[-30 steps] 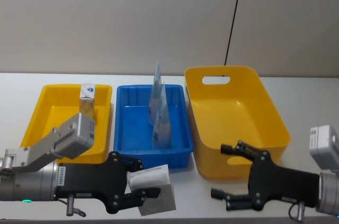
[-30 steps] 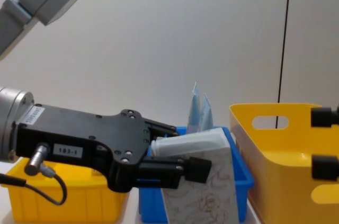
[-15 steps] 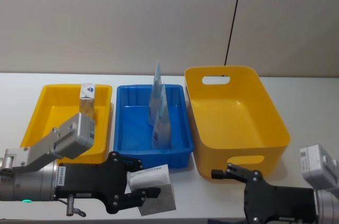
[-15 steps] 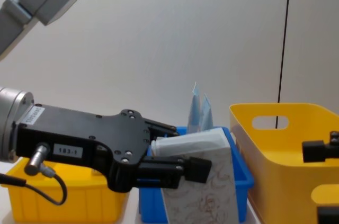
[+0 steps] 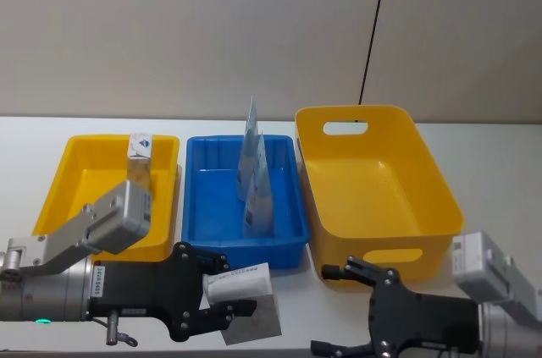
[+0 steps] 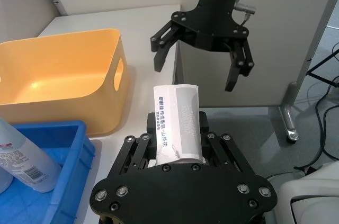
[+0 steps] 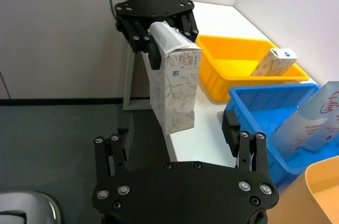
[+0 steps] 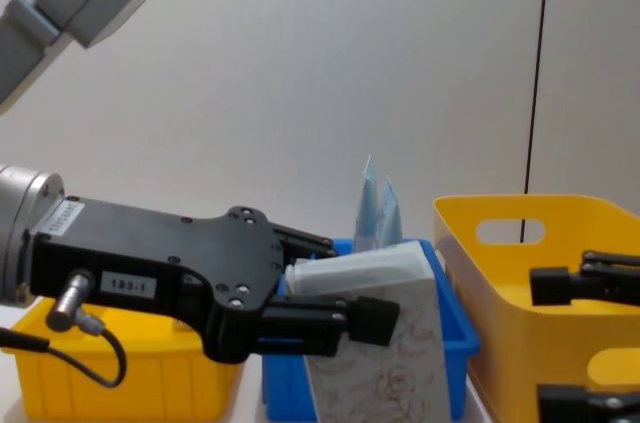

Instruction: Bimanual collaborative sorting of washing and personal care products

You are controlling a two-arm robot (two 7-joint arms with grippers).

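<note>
The right gripper (image 5: 329, 311) had slid leftward, jaws apart, toward the left gripper (image 5: 240, 285), whose jaws were clamped on one carton (image 5: 256, 322) at the counter's (image 5: 500, 163) front. A second carton (image 5: 140, 159) leaned in the small yellow bin (image 5: 55, 189); two tubes (image 5: 258, 197) stood in the blue bin (image 5: 199, 231).

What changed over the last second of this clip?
The right gripper, open, moved left toward the carton. Nothing was grasped or released. The left gripper kept its hold on the carton, and the tubes in the blue bin stayed put.
</note>
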